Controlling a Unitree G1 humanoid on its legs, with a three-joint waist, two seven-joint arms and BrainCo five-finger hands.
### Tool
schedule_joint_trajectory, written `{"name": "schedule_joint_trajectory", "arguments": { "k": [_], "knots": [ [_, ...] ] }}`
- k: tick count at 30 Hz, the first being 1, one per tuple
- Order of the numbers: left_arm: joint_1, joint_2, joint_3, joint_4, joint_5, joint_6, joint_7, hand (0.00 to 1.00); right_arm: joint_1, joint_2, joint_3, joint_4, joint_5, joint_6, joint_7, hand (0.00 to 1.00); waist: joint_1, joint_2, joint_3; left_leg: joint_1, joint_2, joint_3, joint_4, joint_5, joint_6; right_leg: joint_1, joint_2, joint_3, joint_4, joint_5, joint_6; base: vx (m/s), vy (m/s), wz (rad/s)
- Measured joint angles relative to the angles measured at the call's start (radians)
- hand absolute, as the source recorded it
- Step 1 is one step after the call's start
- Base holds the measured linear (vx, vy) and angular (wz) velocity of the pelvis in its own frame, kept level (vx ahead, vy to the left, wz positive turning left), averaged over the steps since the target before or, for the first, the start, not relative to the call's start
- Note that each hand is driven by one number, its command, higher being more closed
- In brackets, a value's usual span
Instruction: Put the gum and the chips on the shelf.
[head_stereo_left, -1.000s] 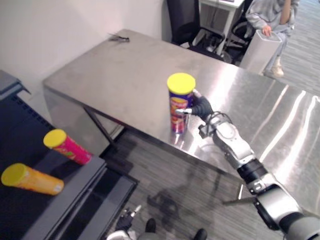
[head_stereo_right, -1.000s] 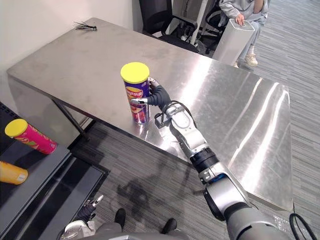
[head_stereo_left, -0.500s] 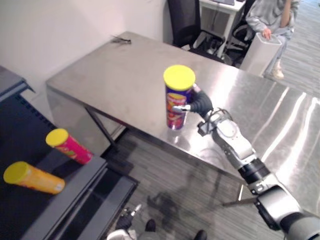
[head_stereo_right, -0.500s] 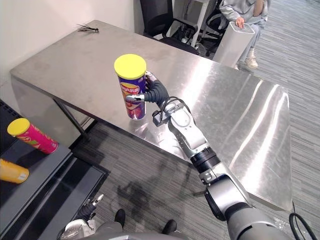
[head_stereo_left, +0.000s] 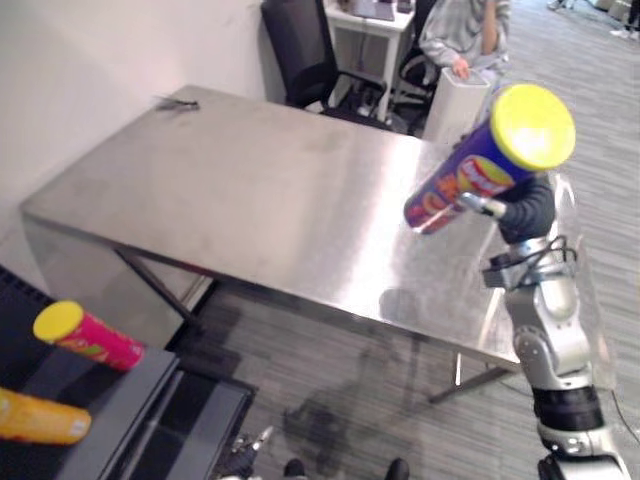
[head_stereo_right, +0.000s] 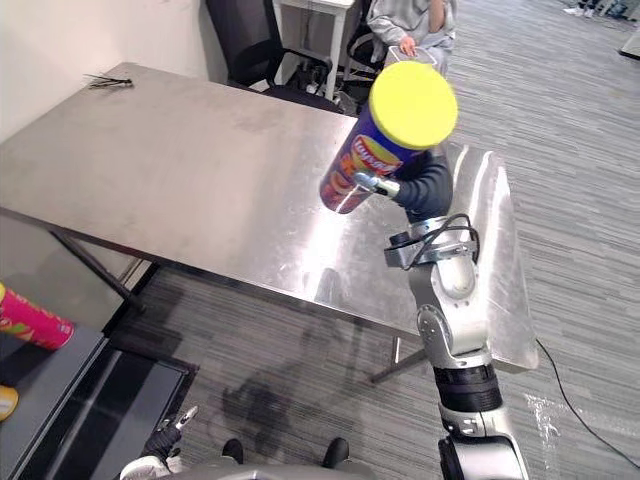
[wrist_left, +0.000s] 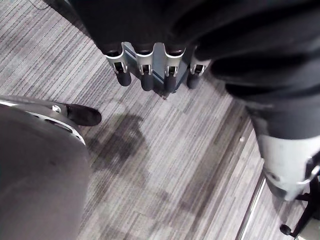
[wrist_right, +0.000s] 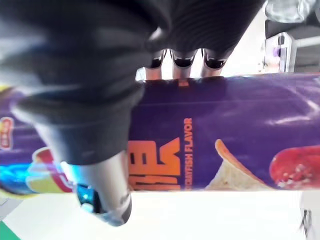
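Starting to the left of the steel table, you are looking at the dark shelf, sitting lower than the tabletop; a pink can and an orange can are standing upright on it, both yellow-lidded. Your left hand is hanging low off the table's near side over the grey carpet, fingers relaxed and holding nothing. On the table's far left corner a small dark object is lying; I cannot tell what it is. Beyond the table's far edge a black chair is standing, and a person is sitting beside a white bin. Over the table's right end your right hand is gripping the purple chips can – fingers and thumb curling round its body; the can is hanging clear of the tabletop – tilted, its yellow lid pointing up and away from the table.
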Motion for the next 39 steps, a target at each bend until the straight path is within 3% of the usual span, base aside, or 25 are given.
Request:
{"name": "schedule_joint_trajectory", "arguments": {
  "k": [7, 15, 19, 22, 25, 28, 31, 32, 33, 34, 35, 36, 37, 39],
  "knots": [
    [0.041, -0.003, 0.013, 0.01, 0.002, 0.0, 0.0, 0.0, 0.056, 0.0, -0.074, 0.0, -0.001, -0.016, -0.03, 1.0, -0.014, 0.012, -0.01, 0.025, 0.008, 0.067, 0.016, -0.021, -0.004, -0.003, 0.014, 0.071, -0.018, 0.023, -0.007, -0.01, -0.005, -0.31],
    [0.07, -0.012, 0.013, 0.01, 0.009, 0.002, 0.0, 0.0, 0.113, 0.0, -0.185, 0.0, -0.011, -0.016, -0.051, 1.0, -0.03, 0.046, -0.033, 0.017, 0.008, 0.027, 0.017, -0.021, -0.003, 0.018, 0.011, 0.035, -0.023, 0.022, -0.007, 0.0, -0.004, 0.11],
    [0.07, -0.012, 0.013, 0.01, 0.009, 0.004, -0.001, 0.0, 0.132, 0.0, -0.209, 0.0, -0.011, -0.016, -0.05, 1.0, -0.03, 0.047, -0.034, 0.014, 0.008, 0.02, 0.018, -0.019, -0.002, 0.021, 0.009, 0.023, -0.021, 0.021, -0.007, 0.01, 0.003, 0.1],
    [0.066, -0.009, 0.012, 0.011, 0.009, 0.01, -0.002, 0.0, 0.161, 0.001, -0.218, 0.0, -0.011, -0.017, -0.059, 1.0, -0.04, 0.047, -0.033, -0.028, 0.007, -0.005, 0.079, -0.036, 0.002, -0.019, -0.013, 0.002, 0.072, -0.027, -0.007, 0.0, 0.017, 0.25],
    [0.053, -0.007, 0.012, 0.011, 0.0, 0.016, -0.002, 0.0, 0.17, 0.027, -0.218, 0.0, -0.01, -0.017, -0.077, 1.0, -0.039, 0.046, -0.008, -0.084, 0.0, -0.033, 0.2, -0.074, 0.003, -0.084, -0.058, -0.012, 0.262, -0.124, -0.009, -0.05, 0.0, 0.31],
    [0.049, -0.009, 0.014, 0.0, -0.015, 0.016, -0.003, 0.0, 0.168, 0.062, -0.189, 0.0, -0.003, -0.019, -0.08, 1.0, -0.036, 0.056, 0.017, -0.139, 0.004, -0.083, 0.257, -0.095, 0.0, -0.104, -0.072, -0.059, 0.325, -0.163, -0.018, -0.12, -0.059, 0.47],
    [0.047, -0.014, 0.015, -0.03, -0.049, 0.016, -0.006, 0.0, 0.154, 0.065, -0.148, 0.0, 0.002, -0.02, -0.078, 1.0, -0.036, 0.064, 0.025, -0.234, -0.004, -0.187, 0.241, -0.049, -0.023, -0.159, -0.089, -0.156, 0.381, -0.189, -0.038, -0.15, -0.123, 0.97],
    [0.047, -0.026, 0.02, -0.038, -0.049, 0.015, -0.009, 0.0, 0.139, 0.061, -0.149, 0.0, 0.003, -0.02, -0.077, 1.0, -0.034, 0.077, 0.034, -0.25, 0.004, -0.21, 0.199, -0.036, -0.015, -0.16, -0.093, -0.214, 0.394, -0.198, -0.052, -0.16, -0.182, 1.32],
    [0.048, -0.031, 0.027, -0.038, -0.049, 0.016, -0.011, 0.0, 0.137, 0.061, -0.152, 0.0, 0.003, -0.019, -0.076, 1.0, -0.029, 0.081, 0.036, -0.249, 0.018, -0.19, 0.171, -0.036, -0.013, -0.152, -0.089, -0.243, 0.381, -0.2, -0.056, -0.09, -0.197, 1.43],
    [0.045, -0.029, 0.049, -0.034, -0.05, 0.016, -0.012, 0.0, 0.127, 0.061, -0.171, 0.0, 0.003, -0.02, -0.076, 1.0, -0.023, 0.08, 0.039, -0.242, 0.052, -0.098, 0.137, -0.05, 0.061, -0.124, -0.084, -0.318, 0.332, -0.191, -0.077, -0.09, -0.161, 1.54],
    [0.035, -0.033, 0.074, -0.026, -0.052, 0.017, -0.011, 0.0, 0.107, 0.06, -0.205, 0.001, 0.002, -0.021, -0.082, 1.0, -0.02, 0.077, 0.047, -0.3, 0.102, 0.074, 0.287, -0.051, 0.117, -0.118, -0.111, -0.393, 0.341, -0.198, -0.094, -0.09, -0.155, 1.61],
    [0.038, -0.038, 0.083, -0.026, -0.052, 0.02, -0.012, 0.0, 0.098, 0.061, -0.222, 0.001, 0.002, -0.021, -0.089, 1.0, -0.018, 0.078, 0.049, -0.319, 0.127, 0.149, 0.384, -0.049, 0.147, -0.118, -0.124, -0.426, 0.362, -0.209, -0.108, -0.1, -0.133, 1.56],
    [0.052, -0.044, 0.087, -0.026, -0.063, 0.024, -0.014, 0.0, 0.092, 0.061, -0.249, 0.001, 0.0, -0.022, -0.101, 1.0, -0.015, 0.077, 0.053, -0.316, 0.17, 0.249, 0.523, -0.049, 0.17, -0.104, -0.142, -0.491, 0.394, -0.227, -0.128, -0.09, -0.151, 1.37],
    [0.059, -0.043, 0.095, -0.028, -0.09, 0.025, -0.021, 0.0, 0.093, 0.061, -0.3, -0.002, -0.001, -0.04, -0.112, 1.0, -0.039, 0.096, 0.05, -0.301, 0.17, 0.332, 0.522, -0.065, 0.158, -0.072, -0.176, -0.638, 0.421, -0.247, -0.142, -0.13, -0.093, 1.75]
  ]
}}
